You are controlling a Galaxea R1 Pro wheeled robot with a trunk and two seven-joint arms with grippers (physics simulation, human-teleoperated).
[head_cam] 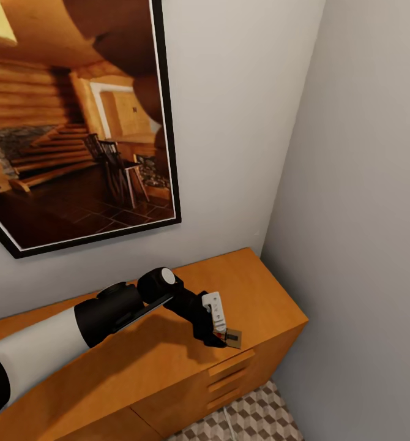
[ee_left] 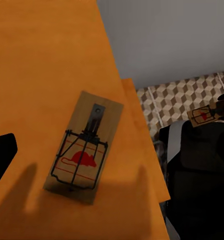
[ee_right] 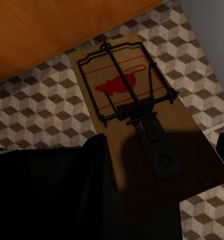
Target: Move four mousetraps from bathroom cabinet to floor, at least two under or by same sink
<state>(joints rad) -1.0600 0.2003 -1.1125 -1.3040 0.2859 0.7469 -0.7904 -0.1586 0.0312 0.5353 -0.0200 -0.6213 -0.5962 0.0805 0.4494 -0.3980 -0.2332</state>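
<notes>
The left gripper [head_cam: 220, 334] hangs over the near right part of the cabinet [head_cam: 254, 294] top. In the left wrist view a mousetrap [ee_left: 84, 147] lies flat on the orange-brown wood between and ahead of the dark finger shadows, apparently not yet grasped; whether the jaws stand apart or together cannot be told for certain, since only a dark finger edge [ee_left: 1, 155] shows. The head view places a small trap [head_cam: 232, 337] just at the fingertips, near the cabinet's front edge — a position from which a top-down pinch looks feasible.

The right gripper [ee_right: 157, 165] appears in its wrist view with a second mousetrap [ee_right: 142, 110] lying between its dark fingers, over the cube-patterned bathroom floor [ee_right: 36, 115]. The trap seems clamped, but contact is hidden in shadow, so this stays a judgement. The same trap [ee_left: 204, 116] appears in the left wrist view, low beside the cabinet — probably held there for release onto the tiles.

A framed picture [head_cam: 76, 122] hangs on the wall behind.
</notes>
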